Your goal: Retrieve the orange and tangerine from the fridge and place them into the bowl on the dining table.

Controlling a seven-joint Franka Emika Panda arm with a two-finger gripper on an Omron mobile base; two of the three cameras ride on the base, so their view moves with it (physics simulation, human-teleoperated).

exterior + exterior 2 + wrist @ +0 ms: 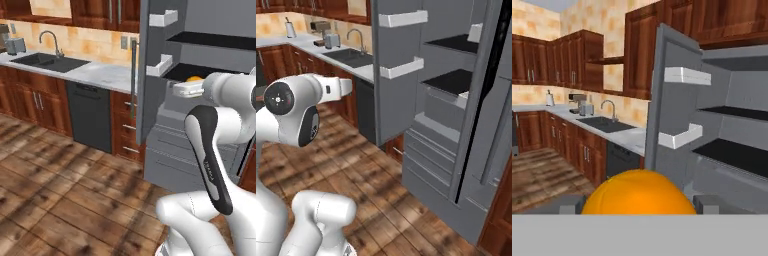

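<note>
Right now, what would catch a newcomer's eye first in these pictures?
The orange fruit sits big and bright between the gripper's fingers at the bottom of the hand view. Behind it the fridge stands with its left door swung open, showing black shelves and white door bins. Further left, a sink is set in the marble counter.

Fridge open, left door swung wide; two white door bins past fingers, up and right. Black shelves (two levels) farther right of fingers. Marble counter with sink beyond fingers, left of door. Wood floor below.
</note>
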